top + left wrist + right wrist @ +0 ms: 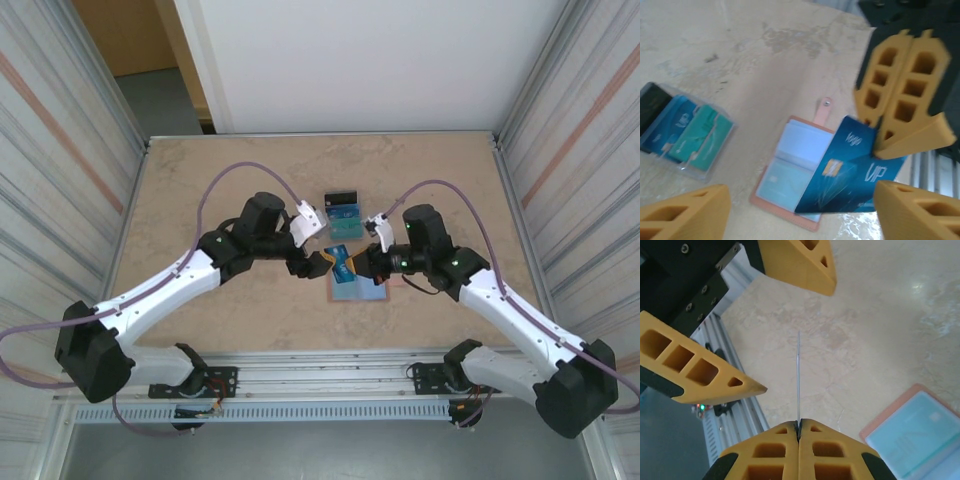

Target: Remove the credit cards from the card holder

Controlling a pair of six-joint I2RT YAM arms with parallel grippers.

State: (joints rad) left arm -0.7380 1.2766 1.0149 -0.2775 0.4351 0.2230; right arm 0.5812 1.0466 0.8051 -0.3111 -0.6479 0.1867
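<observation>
The salmon card holder (362,292) (790,170) (920,435) lies open and flat on the table, with pale cards in its blue-grey pockets. Well above it, my right gripper (357,264) (799,427) is shut on a blue credit card (341,265) (850,175), which appears edge-on (798,380) in the right wrist view. In the left wrist view one blue face shows, with a chip and the mark VIP. My left gripper (322,264) (800,215) (799,338) is open, its fingers (685,212) standing on either side of the card's free end without touching it.
A clear sleeve (342,209) (685,132) holding black, blue and teal cards lies on the table behind the wallet. The two arms meet over the table's middle. The metal rail (735,410) of the near edge runs well clear of the grippers.
</observation>
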